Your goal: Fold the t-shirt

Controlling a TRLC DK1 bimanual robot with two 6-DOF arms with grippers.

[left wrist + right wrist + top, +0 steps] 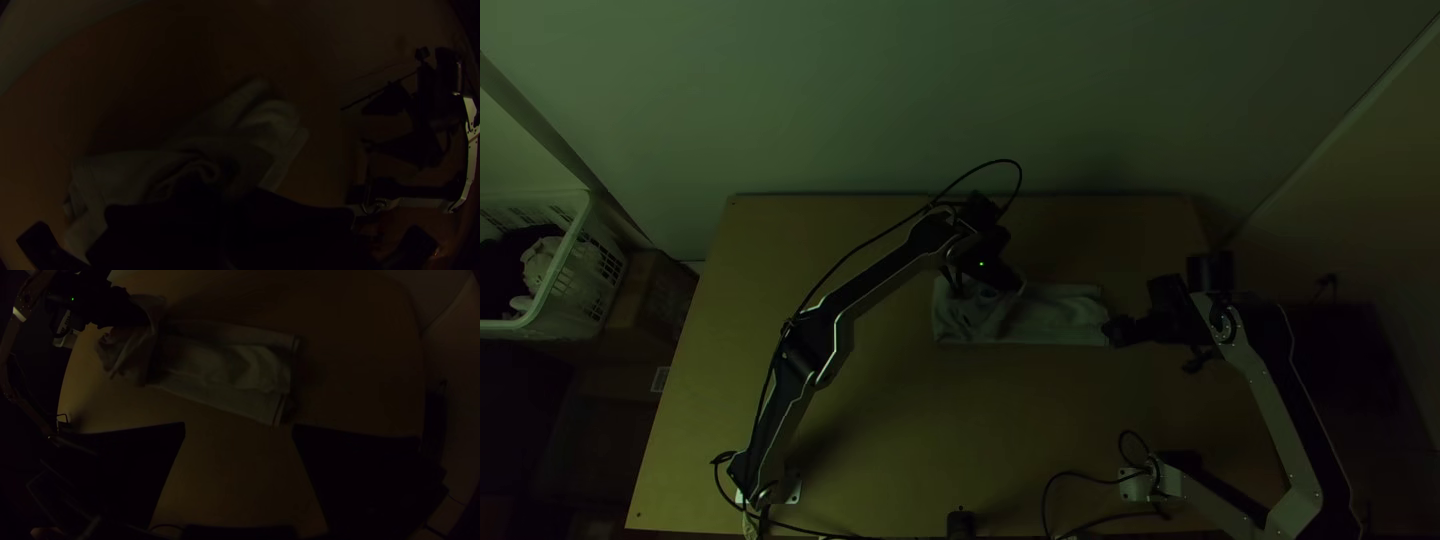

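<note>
T-shirt: the pale grey cloth T-shirt (1060, 318) lies across the light wooden table (880, 430), closer to the table's far edge than its near one. Its right part is a narrow, fairly flat folded strip with a few wrinkles; its left part is bunched. How many layers there are is too dark to make out.
Left gripper: the black left gripper (1021, 287) is over the T-shirt's bunched part. Its wide flat fingers look brought together in the left wrist view, with gathered cloth pinched at the tips. The exact pinch is lost in shadow, and which part of the garment it has cannot be told.
Right gripper: the black right gripper (1112, 333) is at the T-shirt's right end. Its fingers stand wide apart in the right wrist view, with no cloth between them.
Hidden cloth: the left gripper covers some of the T-shirt's bunched part from above.
Basket: the white plastic lattice basket (559, 262) stands well to the left of the T-shirt, off the table, cut off by the top view's edge. It holds dark and pale cloth whose shapes are hard to separate.
</note>
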